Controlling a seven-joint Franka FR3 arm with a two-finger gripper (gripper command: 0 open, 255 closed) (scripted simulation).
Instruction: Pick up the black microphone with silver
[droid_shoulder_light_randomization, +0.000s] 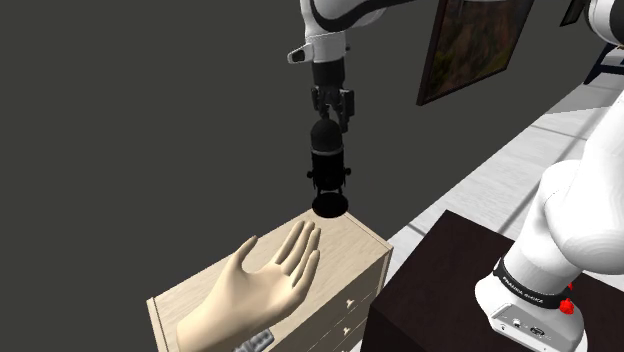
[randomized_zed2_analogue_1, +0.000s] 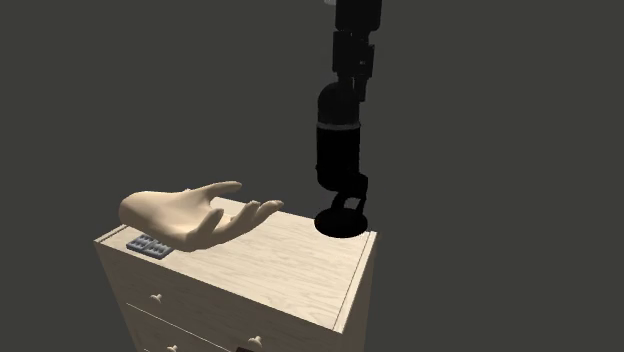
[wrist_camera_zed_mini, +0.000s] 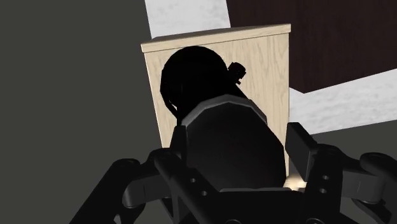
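A black microphone (droid_shoulder_light_randomization: 328, 160) with a thin silver band and a round black base hangs upright in the air above the far end of a light wooden dresser (droid_shoulder_light_randomization: 350, 250). My black gripper (droid_shoulder_light_randomization: 331, 108) is shut on the microphone's top. From the second exterior view, the microphone (randomized_zed2_analogue_1: 339, 145) hangs below the gripper (randomized_zed2_analogue_1: 352, 82), its base a little above the dresser top (randomized_zed2_analogue_1: 290, 265). Seen from the wrist, the microphone's rounded head (wrist_camera_zed_mini: 232, 143) sits clasped between the fingers (wrist_camera_zed_mini: 304, 151), with the dresser top (wrist_camera_zed_mini: 267, 57) below.
A large pale hand model (droid_shoulder_light_randomization: 258, 290) lies on the dresser beside a small grey keypad-like device (droid_shoulder_light_randomization: 256, 342). A dark brown stand (droid_shoulder_light_randomization: 440, 290) carries the arm's base. A framed picture (droid_shoulder_light_randomization: 472, 45) hangs on the dark wall. Pale floor lies beyond the dresser (wrist_camera_zed_mini: 188, 16).
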